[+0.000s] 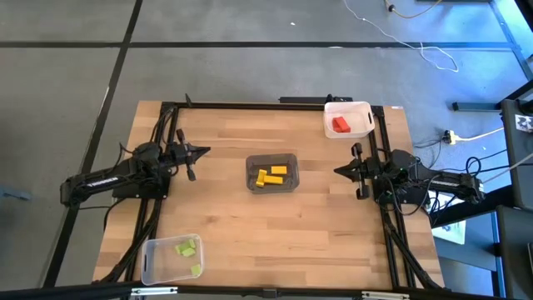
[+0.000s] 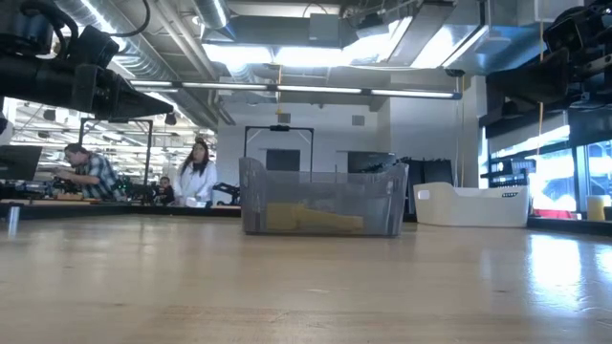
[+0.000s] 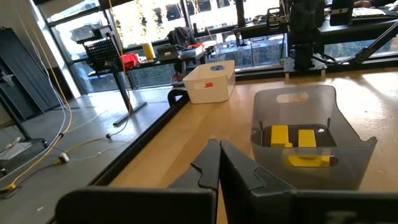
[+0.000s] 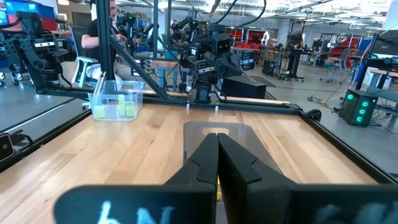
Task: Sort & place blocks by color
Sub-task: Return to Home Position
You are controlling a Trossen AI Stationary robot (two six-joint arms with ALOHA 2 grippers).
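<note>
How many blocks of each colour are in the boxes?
Yellow blocks: 3, in the grey bin.
Green blocks: about 3, in the clear bin.
Red blocks: at least 1; they show as a single red clump in the white bin, too small to split.
Total: at least 7.

Yellow blocks lie in the grey bin in the middle of the surface. A red block is in the white bin. Green blocks are in the clear bin. The left pincer and right pincer point at the grey bin.
</note>
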